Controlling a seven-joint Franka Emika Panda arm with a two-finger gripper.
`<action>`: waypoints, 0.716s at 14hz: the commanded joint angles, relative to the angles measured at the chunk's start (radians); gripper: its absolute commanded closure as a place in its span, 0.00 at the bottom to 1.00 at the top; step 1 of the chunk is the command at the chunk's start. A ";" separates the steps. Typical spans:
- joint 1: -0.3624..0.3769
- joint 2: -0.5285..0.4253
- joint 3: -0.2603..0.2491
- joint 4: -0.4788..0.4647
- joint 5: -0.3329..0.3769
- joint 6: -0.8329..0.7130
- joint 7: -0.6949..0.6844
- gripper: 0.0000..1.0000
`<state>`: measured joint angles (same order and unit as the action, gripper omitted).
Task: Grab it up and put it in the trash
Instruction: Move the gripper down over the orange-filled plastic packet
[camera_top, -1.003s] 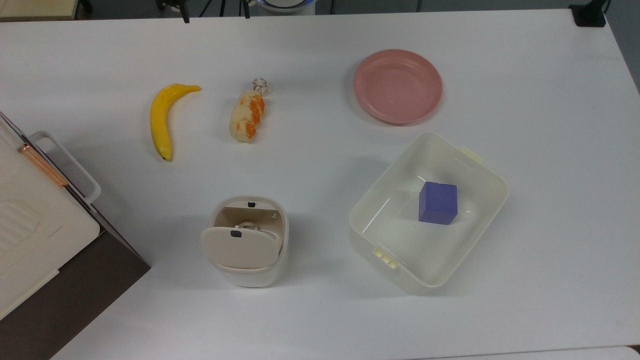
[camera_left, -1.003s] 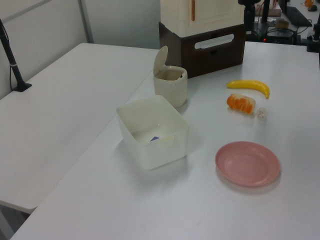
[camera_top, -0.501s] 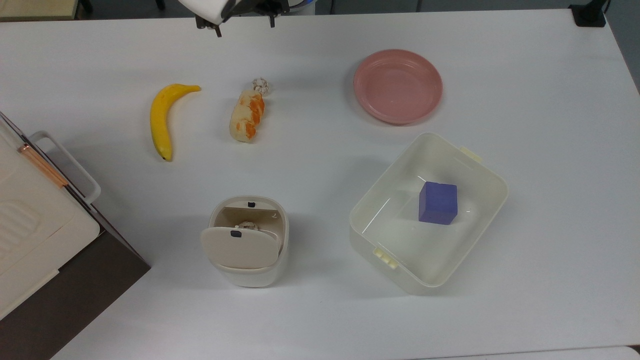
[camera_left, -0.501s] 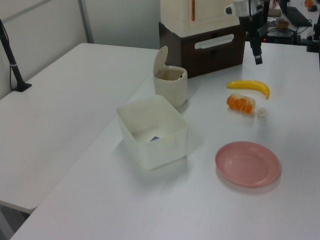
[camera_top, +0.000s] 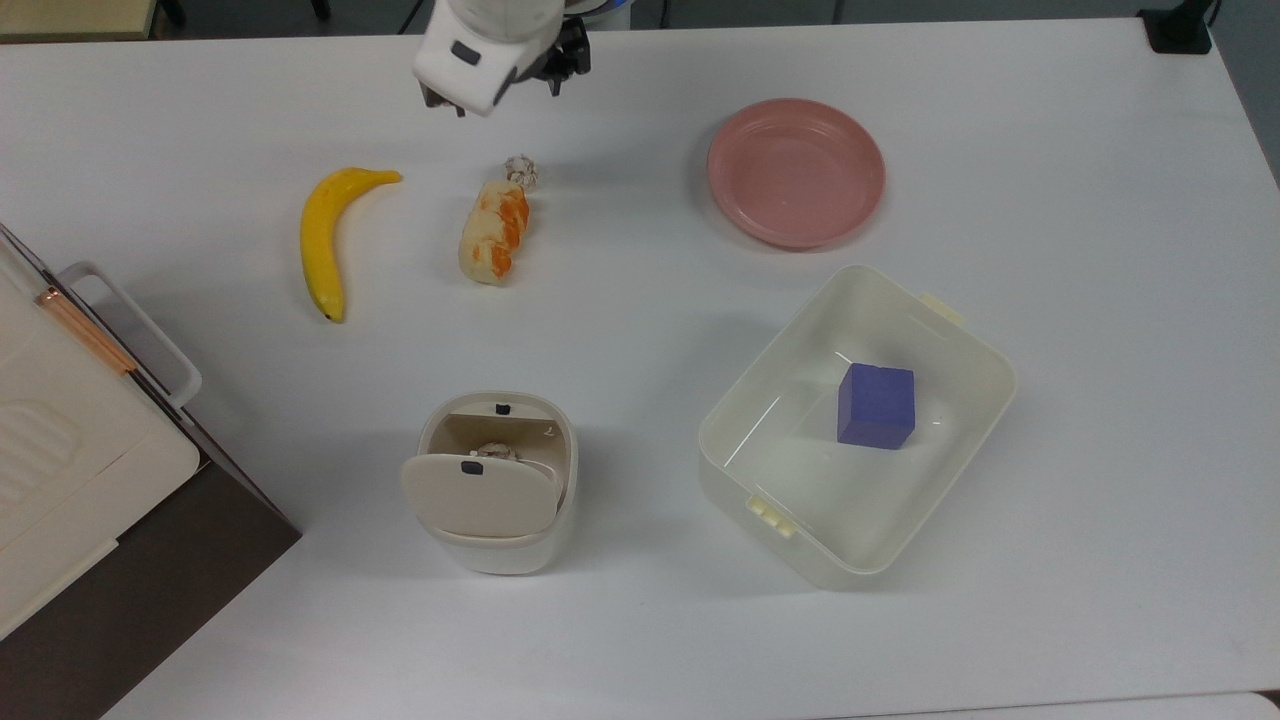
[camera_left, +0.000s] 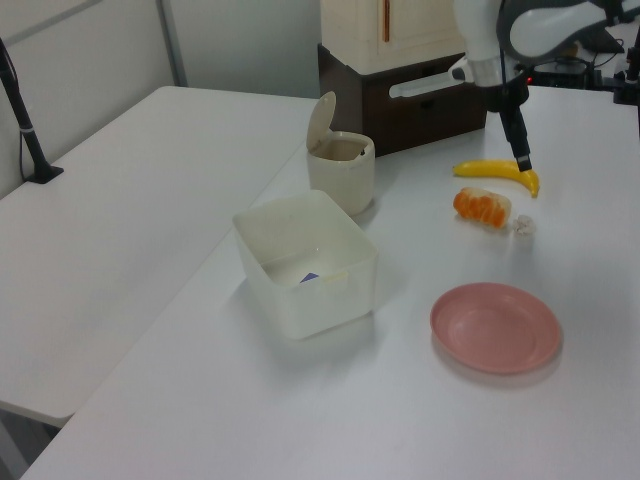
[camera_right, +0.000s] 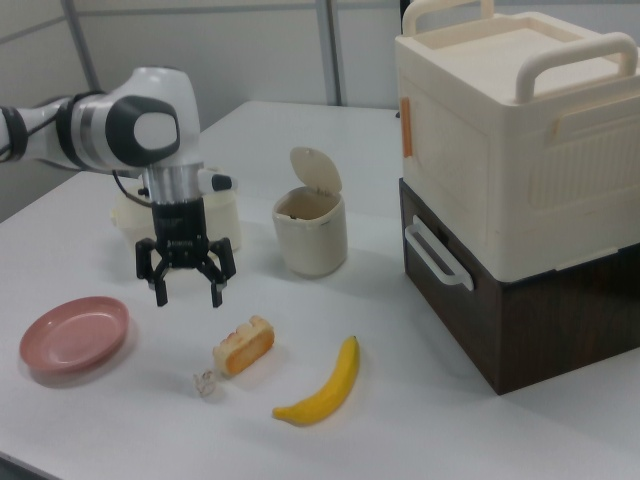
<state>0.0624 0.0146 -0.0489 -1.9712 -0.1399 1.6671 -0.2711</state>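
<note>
The hand (camera_right: 186, 292) hangs above the white worktop (camera_top: 640, 620) with its two black fingers spread wide and nothing in them. The tiny crinkly clear-wrapper wad (camera_top: 521, 171) sits lower down in the top view, a bit to the top view's right, touching the end of the cream-and-orange oblong food piece (camera_top: 494, 232), so a tight pick I'd guess. Fingertips are partly hidden by the hand in the top view, and the wad's too small to make out any long axis.

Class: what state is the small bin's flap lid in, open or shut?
Open: the trash bin's lid stands raised above the rim, exposing the inside.
</note>
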 joint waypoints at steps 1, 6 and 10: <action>0.019 -0.041 -0.003 -0.103 -0.029 0.061 0.006 0.02; 0.017 -0.028 -0.003 -0.176 -0.050 0.123 0.006 0.02; 0.011 0.030 -0.003 -0.209 -0.076 0.196 0.007 0.02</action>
<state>0.0699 0.0217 -0.0489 -2.1479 -0.1842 1.8064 -0.2710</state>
